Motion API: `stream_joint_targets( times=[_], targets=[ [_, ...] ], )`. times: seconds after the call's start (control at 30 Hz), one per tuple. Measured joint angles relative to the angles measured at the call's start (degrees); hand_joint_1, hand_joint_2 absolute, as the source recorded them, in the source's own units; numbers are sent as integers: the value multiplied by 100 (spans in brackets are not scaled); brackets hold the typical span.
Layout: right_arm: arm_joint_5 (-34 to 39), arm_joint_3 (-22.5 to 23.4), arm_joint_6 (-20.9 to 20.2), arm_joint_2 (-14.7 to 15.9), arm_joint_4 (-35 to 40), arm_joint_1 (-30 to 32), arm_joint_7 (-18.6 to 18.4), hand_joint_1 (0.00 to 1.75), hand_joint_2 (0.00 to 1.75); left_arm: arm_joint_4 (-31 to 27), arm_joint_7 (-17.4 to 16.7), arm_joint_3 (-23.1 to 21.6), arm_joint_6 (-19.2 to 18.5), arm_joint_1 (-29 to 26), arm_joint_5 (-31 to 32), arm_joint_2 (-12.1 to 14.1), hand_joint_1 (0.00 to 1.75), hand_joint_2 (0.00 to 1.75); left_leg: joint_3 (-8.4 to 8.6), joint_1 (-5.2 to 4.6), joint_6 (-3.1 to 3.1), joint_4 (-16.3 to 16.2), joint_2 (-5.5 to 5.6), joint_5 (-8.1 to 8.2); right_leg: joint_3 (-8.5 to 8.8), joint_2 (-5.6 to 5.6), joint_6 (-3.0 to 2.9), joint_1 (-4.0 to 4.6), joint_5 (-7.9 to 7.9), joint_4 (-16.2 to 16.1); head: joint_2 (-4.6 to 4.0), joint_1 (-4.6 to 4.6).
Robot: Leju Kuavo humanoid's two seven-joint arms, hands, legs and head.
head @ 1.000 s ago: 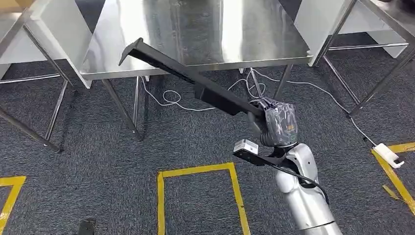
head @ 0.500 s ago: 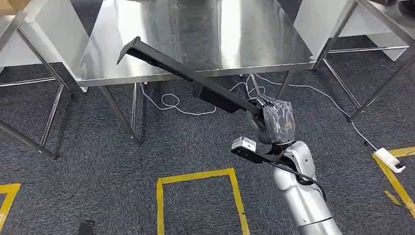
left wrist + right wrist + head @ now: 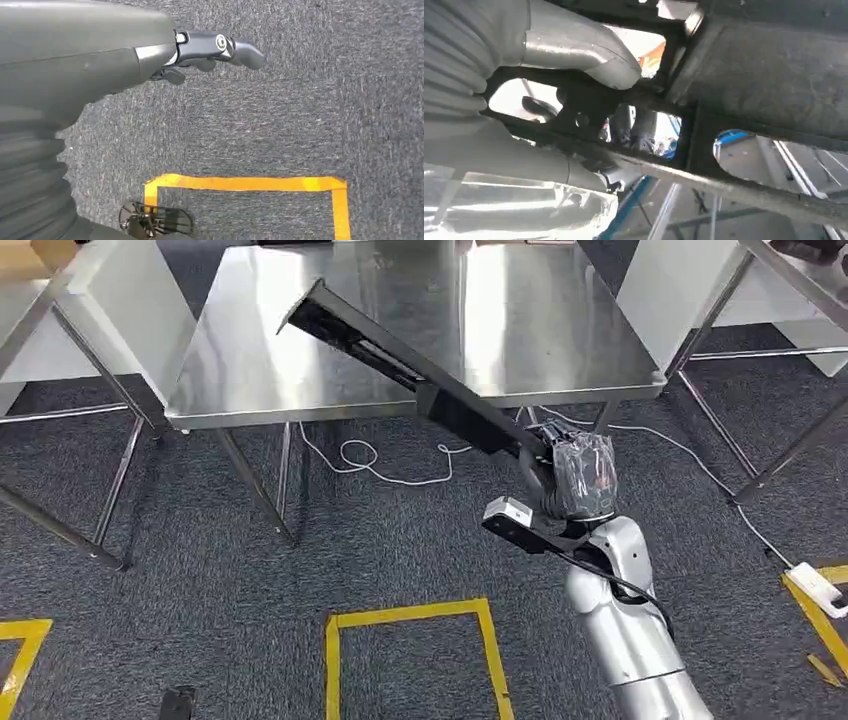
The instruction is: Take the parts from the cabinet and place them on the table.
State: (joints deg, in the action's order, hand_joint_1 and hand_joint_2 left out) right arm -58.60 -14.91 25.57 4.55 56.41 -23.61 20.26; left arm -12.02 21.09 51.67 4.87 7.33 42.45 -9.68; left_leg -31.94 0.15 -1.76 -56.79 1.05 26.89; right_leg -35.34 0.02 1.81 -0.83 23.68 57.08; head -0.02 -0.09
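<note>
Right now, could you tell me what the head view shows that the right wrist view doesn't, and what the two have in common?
The head view alone shows the whole long black part, its far end out over the steel table, plus the grey carpet, yellow floor tape and a white cable. The right wrist view alone shows the grip close up: the grey thumb wrapped over a dark bar of the part. Both show the right hand holding the part's near end.
</note>
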Motion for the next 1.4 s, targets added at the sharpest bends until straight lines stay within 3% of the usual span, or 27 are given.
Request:
stream_joint_targets(
  times=[0.07,0.1,0.17,0.2,0.23,0.27,0.37,0.43,0.53,0.57,0.6,0.67,0.7,0.73,0.77,0.8,0.87,0.9,0.93,1.03,1.1,1.17,1.2,1.23,1.27,1.3,1.4],
  targets=[
    [0,26,2,-2,-13,-28,-2,175,175,-9,0,0,0,1,0,7,0,175,-19,40,93,-114,-24,102,55,16,-92,-62,11,-29,0,-2],
    [2,26,2,-4,-15,-45,-2,175,175,-9,0,-2,0,4,0,0,0,175,-150,49,132,-389,-52,245,84,13,-145,-68,43,-29,0,-40],
    [2,26,2,-18,-35,-57,-2,175,175,-7,0,-2,0,8,0,2,0,175,-636,70,188,-1285,-64,633,130,12,-196,-62,84,-29,0,-35],
    [-2,26,2,-18,-50,-56,-2,175,175,-7,0,-2,2,1,-2,2,0,175,-900,76,207,-1697,-64,744,153,12,-217,-58,104,-28,0,-35],
    [-41,26,7,-18,-72,-56,-41,175,175,-9,0,0,4,-5,-9,4,0,175,-1066,87,215,-1874,-65,701,179,15,-220,-56,131,-28,0,-33],
    [-96,33,9,-18,-87,-58,-94,175,175,-9,0,0,11,-4,-20,7,0,175,-1085,98,210,-1757,-67,506,219,21,-212,-55,158,-27,0,-37],
    [-210,118,7,0,-151,-142,-216,175,175,-9,11,0,28,-4,-48,9,0,175,-577,98,128,-425,-84,-388,365,41,-159,-56,258,-30,0,-37],
    [-256,203,9,57,-203,-278,-254,175,175,-9,26,0,48,-2,-55,11,0,175,-442,55,61,-100,-86,-362,348,56,-91,16,302,-18,2,-42],
    [-439,321,13,183,-262,-388,-323,175,175,-7,33,0,50,-16,-61,5,0,175,-457,4,-28,-116,-79,-328,361,46,2,-5,319,-71,0,-40],
    [-558,370,11,247,-291,-445,-339,175,175,-9,33,0,50,-21,-63,0,0,175,-380,65,-86,-18,-87,-367,310,32,40,12,370,0,0,-35],
    [-643,405,9,293,-319,-499,-350,175,175,-9,33,2,59,-16,-72,-13,0,175,-361,49,-116,-17,-81,-354,228,28,36,4,441,195,0,-31],
    [-789,459,0,360,-396,-579,-389,175,175,-7,31,2,63,-11,-105,-7,0,175,-334,36,-192,-19,-88,-315,-262,28,-20,1,795,1082,0,-22],
    [-837,485,-2,391,-444,-581,-407,175,175,-7,31,2,63,-13,-105,-7,0,175,-320,34,-215,-21,-82,-292,-542,28,-21,-3,942,1561,0,-20],
    [-859,505,-2,413,-492,-581,-422,175,175,-7,26,2,63,-22,-112,-9,0,175,-296,32,-218,-21,-68,-276,-749,29,10,-1,981,1876,0,0],
    [-922,522,-2,437,-546,-598,-450,175,175,-7,24,2,63,-35,-114,-15,0,175,-265,32,-212,-23,-52,-248,-801,28,63,-6,883,1860,0,-7],
    [-957,533,-2,457,-590,-626,-472,175,175,-7,22,2,63,-39,-116,-20,0,175,-237,32,-206,-24,-42,-228,-725,27,114,-7,731,1643,2,-2],
    [-1012,571,-4,520,-680,-739,-498,175,175,-4,22,2,63,-36,-120,-33,0,175,-138,32,-166,-30,-18,-158,-236,12,226,-18,169,512,0,2],
    [-1053,586,-24,560,-756,-805,-496,175,175,-4,24,2,63,-40,-120,-35,0,175,-120,21,-134,-32,-13,-123,-59,-16,230,-31,-13,72,0,9],
    [-1112,592,-37,585,-858,-899,-501,175,175,-4,24,2,63,-40,-122,-35,0,175,-122,-30,-93,-59,-12,-86,-3,-11,169,-10,-31,5,0,6],
    [-1281,603,-55,680,-1082,-981,-551,175,175,-4,31,2,66,-49,-127,-33,0,175,-126,-5,-35,-50,-12,-51,-14,1,42,-6,0,-5,0,-5],
    [-1322,605,-46,753,-1268,-1157,-551,175,175,-4,30,2,66,-46,-127,-2,0,175,-197,14,35,-166,-26,59,34,19,-43,-83,7,-28,0,-8],
    [-1322,623,-35,820,-1414,-1319,-551,175,175,-2,26,0,63,-36,-127,-9,0,175,-480,35,103,-801,-62,380,73,16,-99,-86,44,-28,0,-74],
    [-1322,647,-26,863,-1513,-1406,-555,175,175,-2,11,0,59,-38,-125,-4,0,175,-788,55,133,-1379,-67,606,94,15,-126,-80,64,-27,0,-63],
    [-1322,669,-15,898,-1627,-1460,-571,175,175,-2,2,0,52,-44,-120,-4,0,175,-1015,60,147,-1762,-74,704,113,14,-141,-73,80,-26,0,-72],
    [-1335,699,-13,942,-1748,-1505,-586,175,175,0,-4,0,46,-54,-120,-4,0,175,-1181,61,151,-1954,-83,652,145,15,-148,-70,110,-25,2,-68],
    [-1340,713,-11,968,-1819,-1535,-586,175,175,0,-7,0,46,-55,-120,-2,0,175,-1169,61,142,-1804,-87,451,184,18,-146,-69,136,-25,0,-72],
    [-1355,741,-2,1016,-1969,-1624,-586,175,175,0,-7,0,46,-41,-120,2,0,175,-635,53,33,-459,-85,-417,336,46,-104,-65,230,-28,0,-75]
  ],
)
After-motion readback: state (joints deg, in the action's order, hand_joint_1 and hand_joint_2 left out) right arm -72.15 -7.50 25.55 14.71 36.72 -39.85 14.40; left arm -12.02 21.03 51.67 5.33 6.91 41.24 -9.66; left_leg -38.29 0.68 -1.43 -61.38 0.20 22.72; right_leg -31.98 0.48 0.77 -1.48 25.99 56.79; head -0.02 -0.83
